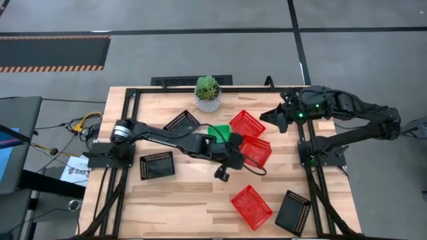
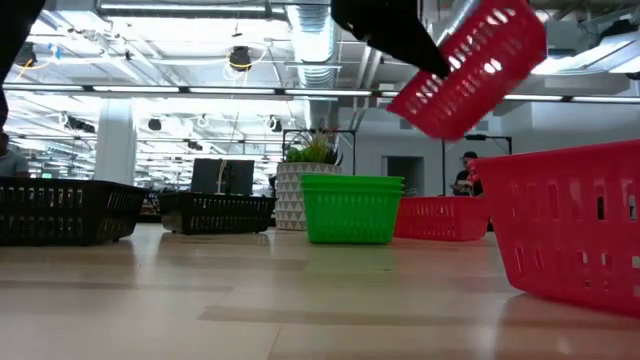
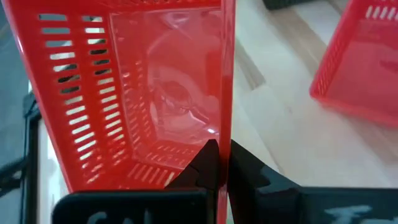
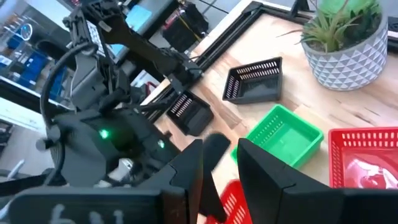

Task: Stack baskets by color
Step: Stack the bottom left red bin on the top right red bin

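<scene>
table [image 1: 200, 200]: pale wood, smooth; red basket [image 3: 143, 106]: glossy slotted plastic; plant pot [image 4: 348, 59]: matt white, faceted

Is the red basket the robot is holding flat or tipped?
Tipped: the red basket hangs slanted in the left gripper.

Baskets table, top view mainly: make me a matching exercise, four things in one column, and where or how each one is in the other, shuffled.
Things:
1. left gripper
2. right gripper
3. green baskets
4. plant

States:
A. open and empty, up over the table's right back part
B. shut on the rim of a red basket, which hangs tilted off the table
C. in a white pot at the back edge
D. nested in one stack mid-table

Pairs: 1-B, 2-A, 3-D, 4-C
</scene>
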Controlling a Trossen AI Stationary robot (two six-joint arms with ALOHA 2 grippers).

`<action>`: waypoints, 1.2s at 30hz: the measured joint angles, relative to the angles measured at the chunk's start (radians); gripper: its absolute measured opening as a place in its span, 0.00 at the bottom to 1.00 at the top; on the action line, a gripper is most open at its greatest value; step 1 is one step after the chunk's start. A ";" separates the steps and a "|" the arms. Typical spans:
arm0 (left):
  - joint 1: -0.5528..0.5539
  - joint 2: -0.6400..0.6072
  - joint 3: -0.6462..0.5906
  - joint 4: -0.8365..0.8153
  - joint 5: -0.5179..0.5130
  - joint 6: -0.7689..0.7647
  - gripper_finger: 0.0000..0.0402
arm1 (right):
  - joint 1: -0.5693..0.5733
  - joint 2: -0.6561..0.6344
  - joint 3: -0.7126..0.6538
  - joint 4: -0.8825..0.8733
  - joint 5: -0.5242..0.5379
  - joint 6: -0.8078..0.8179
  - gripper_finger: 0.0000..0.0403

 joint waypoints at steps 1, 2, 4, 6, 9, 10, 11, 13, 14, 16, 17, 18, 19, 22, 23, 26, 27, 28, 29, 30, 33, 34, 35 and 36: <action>0.000 0.023 0.027 0.009 0.010 0.006 0.00 | 0.001 0.000 0.000 0.000 0.000 0.000 0.30; 0.000 0.043 0.051 0.001 0.022 0.011 0.00 | 0.001 0.001 0.000 -0.004 0.000 0.000 0.30; 0.000 0.081 0.095 -0.027 0.046 0.014 0.00 | 0.004 0.000 0.000 -0.011 0.000 0.000 0.30; -0.002 0.124 0.138 -0.040 0.076 0.015 0.00 | 0.009 0.000 0.000 -0.025 -0.001 0.000 0.30; -0.007 0.180 0.191 -0.074 0.095 0.031 0.00 | 0.009 0.000 0.000 -0.025 -0.001 0.001 0.30; -0.008 0.196 0.205 -0.091 0.098 0.042 0.00 | 0.009 0.000 0.000 -0.028 -0.001 0.001 0.30; -0.009 0.211 0.217 -0.118 0.098 0.051 0.00 | 0.010 0.000 0.000 -0.030 -0.001 0.001 0.30; -0.010 0.241 0.237 -0.147 0.101 0.075 0.00 | 0.010 0.000 0.000 -0.034 -0.001 0.001 0.30; -0.009 0.253 0.240 -0.165 0.101 0.093 0.00 | 0.010 0.000 0.000 -0.037 -0.001 0.001 0.30; -0.010 0.257 0.240 -0.198 0.098 0.127 0.00 | 0.009 0.000 0.000 -0.040 -0.001 0.001 0.30; -0.009 0.257 0.240 -0.192 0.094 0.139 0.00 | 0.009 0.000 0.000 -0.043 -0.001 0.001 0.30; -0.009 0.257 0.243 -0.181 0.088 0.147 0.00 | 0.010 0.000 0.000 -0.047 -0.001 0.001 0.30; -0.009 0.258 0.244 -0.171 0.080 0.152 0.00 | 0.010 0.000 0.000 -0.047 -0.001 0.001 0.30; -0.009 0.262 0.242 -0.184 0.075 0.170 0.01 | 0.010 0.000 0.000 -0.047 -0.001 0.001 0.30; -0.009 0.262 0.242 -0.183 0.088 0.180 0.02 | 0.010 0.000 0.000 -0.048 -0.002 0.001 0.30; -0.010 0.262 0.242 -0.171 0.106 0.196 0.10 | 0.010 0.000 0.000 -0.054 -0.002 0.001 0.30; -0.010 0.262 0.242 -0.172 0.105 0.196 0.13 | 0.010 0.000 0.000 -0.055 -0.002 0.001 0.30; -0.010 0.262 0.242 -0.174 0.100 0.195 0.17 | 0.010 0.000 0.000 -0.058 -0.002 0.001 0.30; -0.010 0.262 0.242 -0.173 0.091 0.194 0.21 | 0.010 0.000 0.000 -0.062 -0.002 0.001 0.30; -0.010 0.262 0.242 -0.172 0.078 0.192 0.24 | 0.010 0.000 0.000 -0.067 -0.002 0.001 0.30; -0.010 0.262 0.242 -0.175 0.025 0.174 0.34 | 0.010 0.000 0.000 -0.091 -0.002 0.003 0.30; -0.010 0.262 0.252 -0.193 0.001 0.162 0.37 | 0.010 0.000 0.000 -0.109 -0.003 0.011 0.30; -0.010 0.262 0.269 -0.221 -0.012 0.145 0.40 | 0.010 0.000 0.000 -0.141 -0.002 0.027 0.30; -0.010 0.262 0.293 -0.253 -0.012 0.129 0.42 | 0.010 0.000 0.000 -0.184 -0.001 0.049 0.30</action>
